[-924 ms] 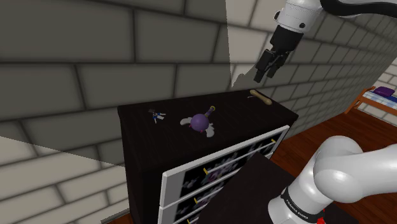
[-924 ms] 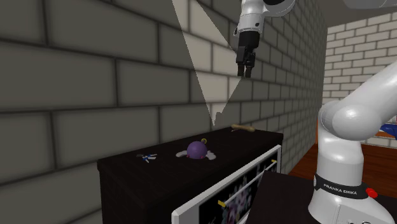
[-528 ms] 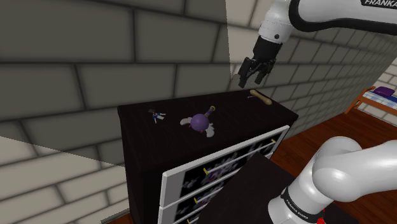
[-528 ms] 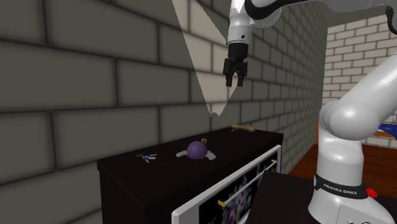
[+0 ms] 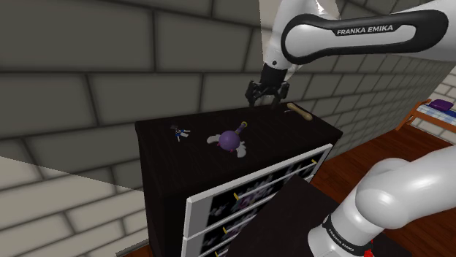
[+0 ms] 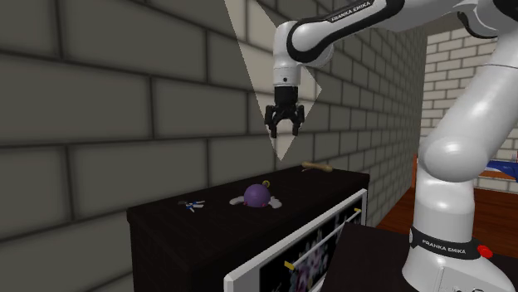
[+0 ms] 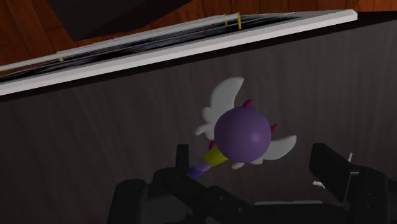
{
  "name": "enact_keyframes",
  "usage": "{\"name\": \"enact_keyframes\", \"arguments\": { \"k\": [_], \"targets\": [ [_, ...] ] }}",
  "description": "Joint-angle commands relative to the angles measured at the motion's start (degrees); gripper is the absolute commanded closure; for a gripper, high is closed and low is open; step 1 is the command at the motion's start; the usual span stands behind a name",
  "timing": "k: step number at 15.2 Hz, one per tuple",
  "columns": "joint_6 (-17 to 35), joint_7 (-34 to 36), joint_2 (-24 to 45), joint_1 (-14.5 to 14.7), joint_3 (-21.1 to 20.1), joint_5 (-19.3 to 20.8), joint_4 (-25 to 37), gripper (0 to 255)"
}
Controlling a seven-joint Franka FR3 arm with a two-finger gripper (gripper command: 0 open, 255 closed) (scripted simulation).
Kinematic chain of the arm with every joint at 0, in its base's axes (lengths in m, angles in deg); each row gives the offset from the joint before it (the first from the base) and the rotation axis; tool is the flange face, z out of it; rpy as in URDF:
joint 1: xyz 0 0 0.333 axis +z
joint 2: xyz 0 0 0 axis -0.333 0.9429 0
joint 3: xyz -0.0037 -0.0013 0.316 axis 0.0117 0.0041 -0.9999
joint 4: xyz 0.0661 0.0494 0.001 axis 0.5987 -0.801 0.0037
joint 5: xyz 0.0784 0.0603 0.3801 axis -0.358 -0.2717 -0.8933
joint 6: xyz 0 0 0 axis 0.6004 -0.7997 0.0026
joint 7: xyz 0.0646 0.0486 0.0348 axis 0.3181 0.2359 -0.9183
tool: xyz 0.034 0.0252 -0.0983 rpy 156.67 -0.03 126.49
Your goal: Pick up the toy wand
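Note:
The toy wand (image 5: 232,139) lies flat on the dark dresser top (image 5: 190,150): a purple ball with white wings and a short yellow and purple handle. It is also in the second exterior view (image 6: 258,195). My black gripper (image 5: 266,102) hangs open in the air above the dresser, above the wand and a little to the shoulder view's right of it, holding nothing. In the wrist view the wand (image 7: 245,135) lies far below, between the spread fingers (image 7: 182,158) of the gripper (image 7: 256,165). The second exterior view shows the gripper (image 6: 283,131) well above the dresser.
A small blue and white toy (image 5: 180,132) lies near the dresser's left end, and a tan bone-shaped object (image 5: 298,111) near its right end. White-framed drawers stand shut below. A brick wall rises close behind. The dark stand (image 5: 292,212) is at the lower right.
The arm has swung down and to the shoulder view's left, bringing the gripper from high over the dresser's right end to above the wand. The objects have not moved.

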Motion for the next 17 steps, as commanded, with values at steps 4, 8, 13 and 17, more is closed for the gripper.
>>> {"name": "enact_keyframes", "arguments": {
  "k": [4,8,13,17],
  "targets": [
    [6.49,10.71,9.79,-3.08,-2.26,1.55,1.82,0],
    [10.69,19.07,18.27,-5.25,-3.09,3.73,4.68,0],
    [14.65,29.19,28.84,-7.07,-2.66,6.85,9.41,0],
    [16.92,36.55,37.02,-7.81,-1.20,8.91,13.91,0]
  ]
}}
